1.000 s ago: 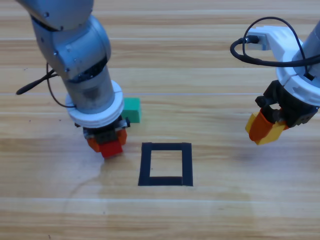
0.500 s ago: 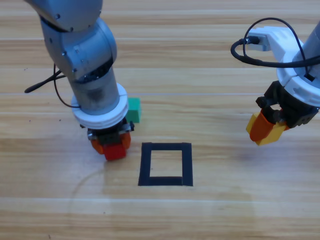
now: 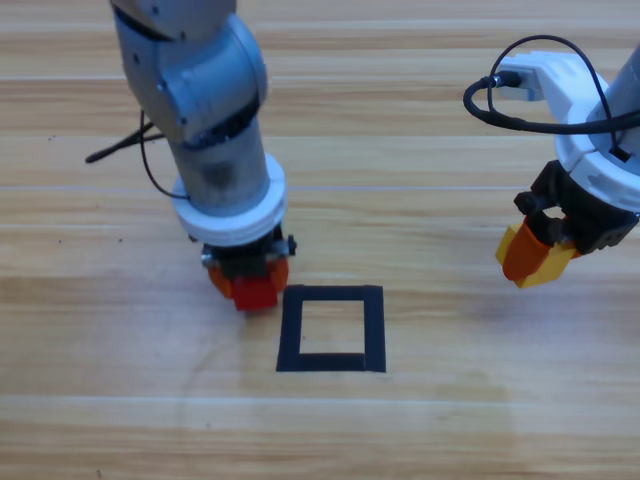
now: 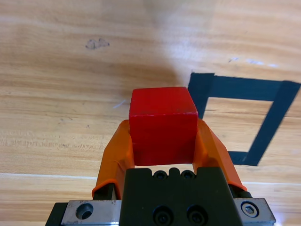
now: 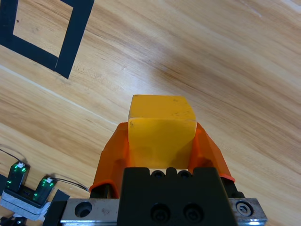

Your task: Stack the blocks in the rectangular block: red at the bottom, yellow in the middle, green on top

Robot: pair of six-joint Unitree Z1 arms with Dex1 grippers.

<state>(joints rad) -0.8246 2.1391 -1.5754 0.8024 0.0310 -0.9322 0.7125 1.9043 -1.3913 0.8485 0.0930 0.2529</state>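
Red cube (image 4: 162,123) clamped in left gripper (image 3: 250,285); yellow cube (image 5: 162,133) in right gripper (image 3: 532,258); green cube apparently hidden.

I see a glossy red cube (image 4: 162,123) between orange jaws, a plain yellow cube (image 5: 161,134) likewise, and a black tape square (image 3: 331,328) on light wood-grain table (image 3: 420,180).

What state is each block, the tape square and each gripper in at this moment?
red cube: held in the left gripper, just left of the square.
yellow cube: held in the right gripper, well right of the square.
green cube: not visible.
tape square: nothing inside.
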